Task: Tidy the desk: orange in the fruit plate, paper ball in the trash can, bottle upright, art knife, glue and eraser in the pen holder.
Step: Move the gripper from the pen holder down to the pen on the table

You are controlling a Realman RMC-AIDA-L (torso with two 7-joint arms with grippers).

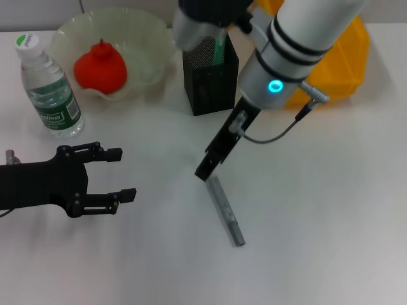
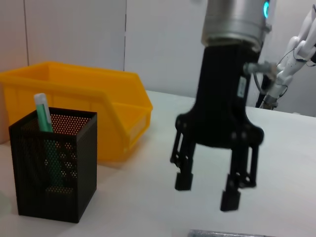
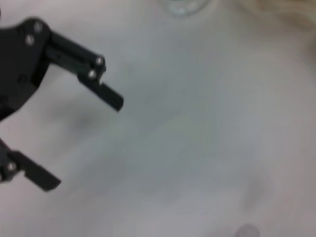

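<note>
One art knife (image 1: 226,211), one orange (image 1: 100,68).

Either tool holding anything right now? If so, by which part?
Nothing held. Right tool hangs open above the grey art knife; left tool sits open and empty near the bottle.

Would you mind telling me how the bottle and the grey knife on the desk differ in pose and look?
The bottle stands upright at the desk's left rear beside the fruit plate; the knife lies flat near the middle, just under the right gripper. The bottle is clear with a green label; the knife is slim and grey. Neither is held.
</note>
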